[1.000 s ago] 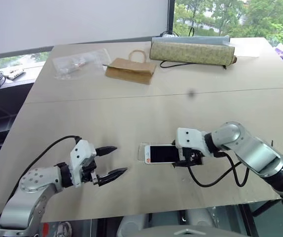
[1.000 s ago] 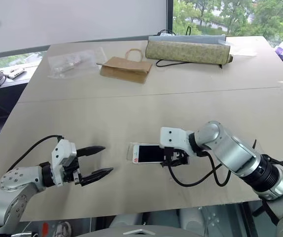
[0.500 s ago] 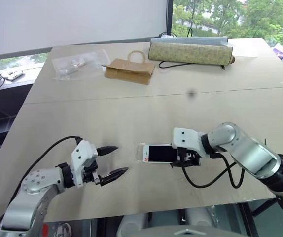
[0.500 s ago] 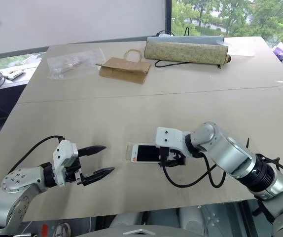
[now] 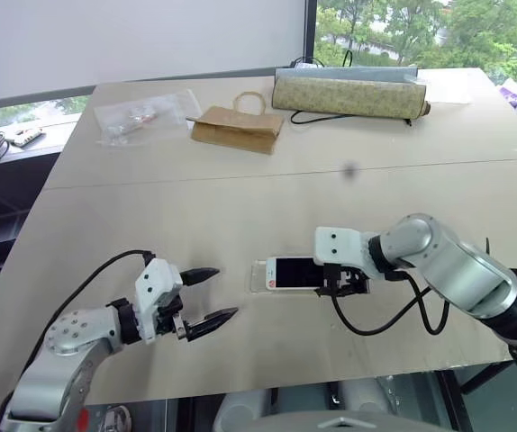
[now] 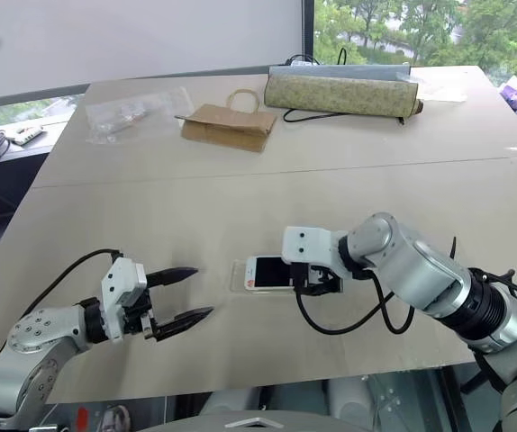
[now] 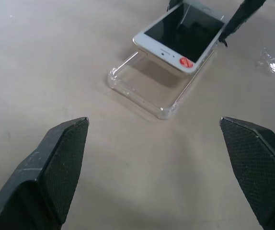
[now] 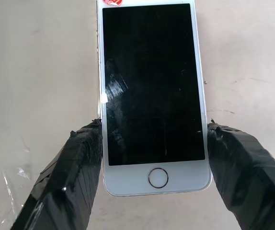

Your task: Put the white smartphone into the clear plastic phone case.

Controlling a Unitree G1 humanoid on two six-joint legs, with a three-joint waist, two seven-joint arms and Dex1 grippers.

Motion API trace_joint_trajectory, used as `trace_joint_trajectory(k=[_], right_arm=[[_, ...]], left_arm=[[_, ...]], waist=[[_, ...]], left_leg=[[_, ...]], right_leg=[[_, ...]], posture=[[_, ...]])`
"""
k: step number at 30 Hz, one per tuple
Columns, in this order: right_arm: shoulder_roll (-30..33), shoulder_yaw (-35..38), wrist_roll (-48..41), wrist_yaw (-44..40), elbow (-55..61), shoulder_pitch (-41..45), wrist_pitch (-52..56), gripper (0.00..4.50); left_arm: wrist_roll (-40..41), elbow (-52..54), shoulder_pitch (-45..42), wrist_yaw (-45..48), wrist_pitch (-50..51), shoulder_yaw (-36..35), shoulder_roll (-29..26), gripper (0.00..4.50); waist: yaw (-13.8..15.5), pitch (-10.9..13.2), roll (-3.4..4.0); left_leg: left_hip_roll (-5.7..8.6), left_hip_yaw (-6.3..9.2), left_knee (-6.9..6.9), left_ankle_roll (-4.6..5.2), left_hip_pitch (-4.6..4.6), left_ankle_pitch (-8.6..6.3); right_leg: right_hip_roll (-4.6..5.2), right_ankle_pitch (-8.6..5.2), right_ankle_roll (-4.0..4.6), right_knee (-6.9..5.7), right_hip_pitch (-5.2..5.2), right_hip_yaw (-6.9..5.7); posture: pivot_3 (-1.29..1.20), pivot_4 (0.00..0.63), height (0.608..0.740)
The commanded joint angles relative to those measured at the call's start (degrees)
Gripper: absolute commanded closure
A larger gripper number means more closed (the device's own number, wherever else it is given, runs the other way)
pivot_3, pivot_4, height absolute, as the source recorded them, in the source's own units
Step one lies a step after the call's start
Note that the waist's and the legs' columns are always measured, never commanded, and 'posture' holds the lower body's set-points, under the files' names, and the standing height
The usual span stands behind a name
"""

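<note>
Up at the top of the frame: crinkly plastic bag (image 5: 141, 114), brown paper bag (image 5: 239, 126), long patterned roll (image 5: 349, 95) — all well apart from the action. Phone and clear case between the grippers. Phone (image 5: 294, 272) at centre, pinched at its sides by the right gripper (image 5: 340, 281), long axis left-right, red-marked end leftward, tilted over the clear case (image 5: 260, 276). Left gripper (image 5: 208, 294) lower left, jaws spread wide. Pale wood table (image 5: 240, 207), window with trees behind.
</note>
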State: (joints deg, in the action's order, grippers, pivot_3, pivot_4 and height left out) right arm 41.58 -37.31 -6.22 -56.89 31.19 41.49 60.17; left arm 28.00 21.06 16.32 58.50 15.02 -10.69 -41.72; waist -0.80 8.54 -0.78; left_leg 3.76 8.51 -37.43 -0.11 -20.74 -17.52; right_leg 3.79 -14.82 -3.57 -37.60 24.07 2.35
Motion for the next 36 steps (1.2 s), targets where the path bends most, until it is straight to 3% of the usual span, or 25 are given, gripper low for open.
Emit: trace_joint_trajectory(k=[1, 14, 36], right_arm=[[0.7, -0.4, -0.1, -0.2, 3.1, 1.9, 0.6, 1.54], [3.3, -6.7, 3.8, -0.6, 2.8, 4.3, -2.0, 1.54], [-1.7, -3.1, -1.7, 2.2, 1.7, 4.6, 7.5, 1.54]], left_arm=[[-0.4, 0.0, 0.2, 0.3, -1.4, -0.2, 0.1, 0.0], [-0.7, -0.7, 0.1, 0.9, -2.0, 0.2, 0.5, 0.0], [2.5, -1.7, -0.8, 7.1, -2.8, -1.3, -0.7, 0.0]], waist=[[0.0, 0.0, 0.0], [0.0, 0.0, 0.0], [0.0, 0.0, 0.0]], left_leg=[[0.0, 0.0, 0.0, 0.0, 0.0, 0.0], [0.0, -0.01, 0.0, 0.0, -0.01, 0.0], [0.0, -0.02, 0.01, 0.0, -0.04, 0.0]], right_leg=[[0.0, 0.0, 0.0, 0.0, 0.0, -0.01], [0.0, 0.0, 0.0, 0.02, 0.01, 0.0], [0.01, 0.0, 0.0, -0.01, 0.07, 0.02]], posture=[[0.0, 0.15, 0.74], [0.0, 0.15, 0.74], [0.0, 0.15, 0.74]])
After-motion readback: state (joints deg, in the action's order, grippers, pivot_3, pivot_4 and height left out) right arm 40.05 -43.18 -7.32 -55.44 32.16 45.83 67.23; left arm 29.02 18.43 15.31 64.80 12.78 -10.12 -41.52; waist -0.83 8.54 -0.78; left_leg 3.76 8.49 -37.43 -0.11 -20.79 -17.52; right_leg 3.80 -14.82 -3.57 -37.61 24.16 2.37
